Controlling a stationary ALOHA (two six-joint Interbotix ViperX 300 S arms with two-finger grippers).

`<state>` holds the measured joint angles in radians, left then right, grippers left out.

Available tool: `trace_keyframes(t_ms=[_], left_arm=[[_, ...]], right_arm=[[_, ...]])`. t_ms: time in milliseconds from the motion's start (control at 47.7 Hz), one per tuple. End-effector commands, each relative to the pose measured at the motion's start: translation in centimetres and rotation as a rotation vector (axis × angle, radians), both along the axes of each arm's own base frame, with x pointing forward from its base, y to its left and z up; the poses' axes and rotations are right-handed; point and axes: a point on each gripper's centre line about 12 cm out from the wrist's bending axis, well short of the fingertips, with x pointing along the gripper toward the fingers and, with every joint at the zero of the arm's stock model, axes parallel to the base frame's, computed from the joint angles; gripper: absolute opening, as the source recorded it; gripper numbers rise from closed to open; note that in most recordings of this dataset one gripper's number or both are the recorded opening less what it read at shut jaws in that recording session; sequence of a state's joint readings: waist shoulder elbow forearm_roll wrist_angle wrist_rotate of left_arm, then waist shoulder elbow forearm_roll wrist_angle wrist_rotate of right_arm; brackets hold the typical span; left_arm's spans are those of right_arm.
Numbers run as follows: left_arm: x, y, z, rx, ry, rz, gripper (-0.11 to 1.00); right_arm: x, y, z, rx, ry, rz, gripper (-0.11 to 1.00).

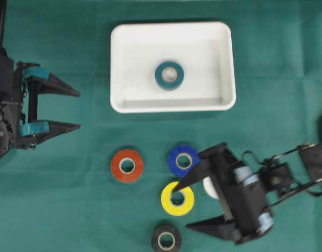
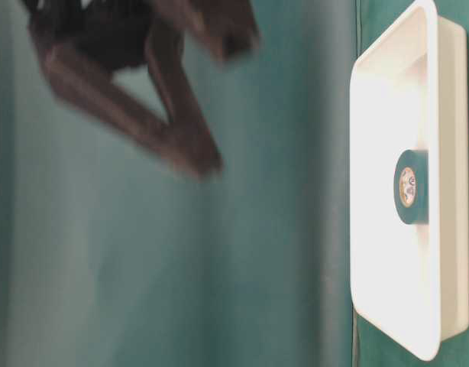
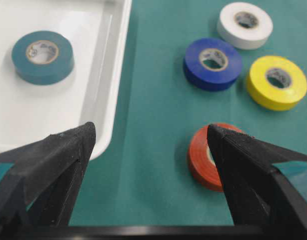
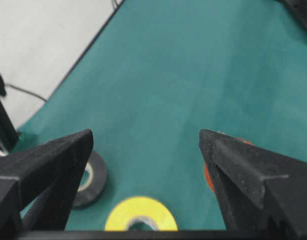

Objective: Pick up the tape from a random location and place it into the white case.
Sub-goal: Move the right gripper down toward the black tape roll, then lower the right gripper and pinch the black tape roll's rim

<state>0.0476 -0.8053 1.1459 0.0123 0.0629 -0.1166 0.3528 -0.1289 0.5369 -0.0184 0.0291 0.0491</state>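
Overhead exterior view: my right claw (image 1: 180,206) gapes wide, empty, yellow tape (image 1: 177,198) under its upper fingertip, white case (image 1: 224,63) well beyond.

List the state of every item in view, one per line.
Case: holds one roll.
Teal roll: flat in the case.
Red roll: flat on cloth.
Blue roll: flat on cloth.
Yellow roll: flat on cloth.
Black roll: flat on cloth.
White roll: flat on cloth.
Left end effector: open, empty.
Right end effector: open, empty, above yellow roll.
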Motion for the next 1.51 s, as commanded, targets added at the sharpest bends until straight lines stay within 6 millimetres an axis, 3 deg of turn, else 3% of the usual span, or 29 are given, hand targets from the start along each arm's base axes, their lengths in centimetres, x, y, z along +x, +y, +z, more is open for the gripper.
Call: trace_keyframes(t_ms=[0,273,671,860,1488], left_arm=[[0.2,0.0,0.4,-0.001,-0.014,-0.001,0.99],[0.1,0.0,0.0,-0.003,-0.005,-0.001,0.99],[0.1,0.0,0.0,-0.003,-0.003,-0.001,0.99],[0.1,0.0,0.0,-0.003,-0.003,-0.001,0.99],[0.1,0.0,-0.1,-0.003,-0.002,-0.001,0.99]], right_arm=[[1.7,0.9,1.5,0.010,-0.014,0.004,0.93],[4.1,1.8,0.9,-0.009,0.098,-0.011,0.92],[5.4,3.2,-1.3,-0.073,0.431,-0.050,0.92],[5.6,4.1,-1.5,-0.101,0.489,-0.039,0.93],[5.8,4.1,-2.0,-0.109,0.511,-0.043,0.92]])
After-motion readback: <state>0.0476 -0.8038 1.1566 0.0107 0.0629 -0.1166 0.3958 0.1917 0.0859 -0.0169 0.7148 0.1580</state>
